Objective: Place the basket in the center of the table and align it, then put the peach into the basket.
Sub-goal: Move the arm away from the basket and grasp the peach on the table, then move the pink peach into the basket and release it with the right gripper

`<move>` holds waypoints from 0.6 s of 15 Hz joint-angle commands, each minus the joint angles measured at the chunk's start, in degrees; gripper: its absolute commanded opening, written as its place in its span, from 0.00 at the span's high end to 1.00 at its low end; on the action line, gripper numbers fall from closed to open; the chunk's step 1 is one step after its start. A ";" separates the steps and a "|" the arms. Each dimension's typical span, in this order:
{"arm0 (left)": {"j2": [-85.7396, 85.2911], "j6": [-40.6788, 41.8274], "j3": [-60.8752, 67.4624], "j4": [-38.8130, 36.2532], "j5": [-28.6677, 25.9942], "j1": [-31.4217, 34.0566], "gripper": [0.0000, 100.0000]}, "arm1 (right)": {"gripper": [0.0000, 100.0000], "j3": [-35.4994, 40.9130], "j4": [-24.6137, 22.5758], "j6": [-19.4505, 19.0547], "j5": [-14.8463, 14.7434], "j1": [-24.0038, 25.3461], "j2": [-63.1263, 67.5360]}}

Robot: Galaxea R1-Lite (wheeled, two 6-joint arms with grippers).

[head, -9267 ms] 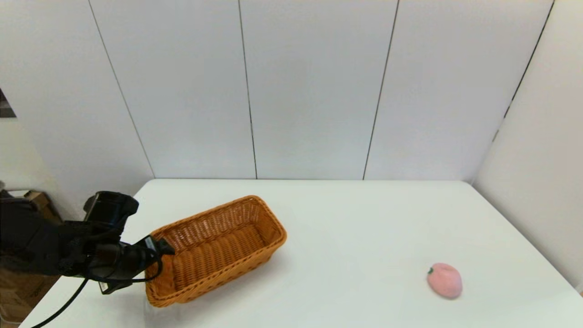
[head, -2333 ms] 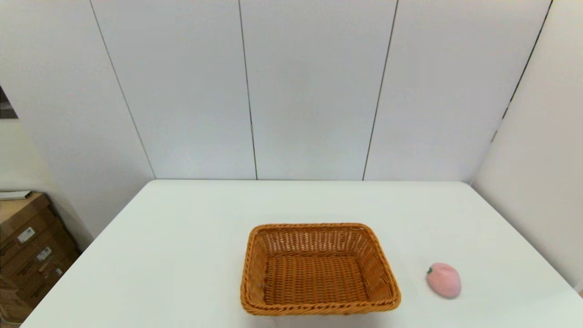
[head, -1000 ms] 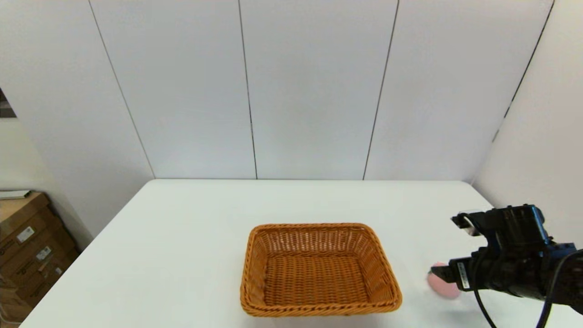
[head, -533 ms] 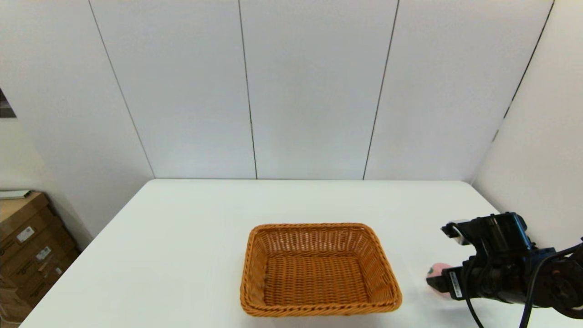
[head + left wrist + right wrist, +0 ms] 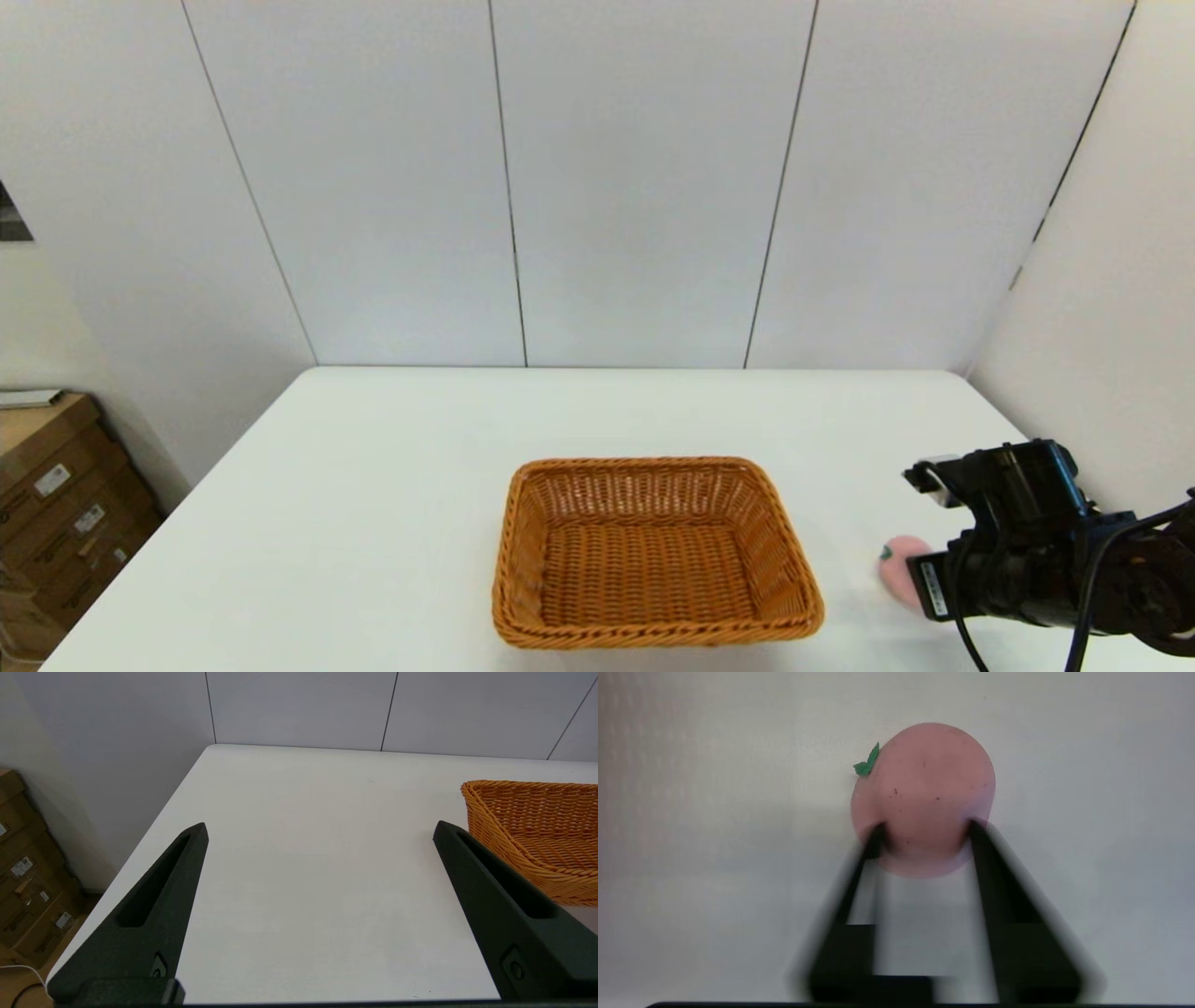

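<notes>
Right gripper (image 5: 924, 828) is being closed on the peach (image 5: 924, 793): in the right wrist view both fingers are pressing against the fruit's sides, with motion blur suggesting the squeeze is not yet settled. A second ago the gripper was only arriving above the fruit; half a second ago it was being lowered beside it; now it is being seated around it at table (image 5: 392, 523) level. The peach (image 5: 898, 567) is lying on the table to the right of the basket (image 5: 653, 635), apart from it, unmoved since earlier. The basket is sitting squared near the table's middle, whereas some seconds ago it was being held skewed at the left, so the first part of the task is judged complete. The left gripper (image 5: 320, 833) is being held parked with its fingers wide apart, drawn back away from the basket. Lifting and carrying to the basket is judged to be outstanding.
</notes>
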 commanded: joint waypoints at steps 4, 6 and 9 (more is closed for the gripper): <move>-0.01 -0.05 0.00 0.00 0.05 0.00 0.00 | 1.00 -0.73 -0.08 0.13 0.26 0.99 -5.51; -0.01 -0.05 0.00 0.00 0.05 0.00 0.00 | 1.00 -6.79 4.56 2.68 0.35 7.05 -14.47; -0.01 -0.05 0.00 0.00 0.05 0.00 0.00 | 1.00 -18.92 16.97 13.93 0.00 21.29 -22.83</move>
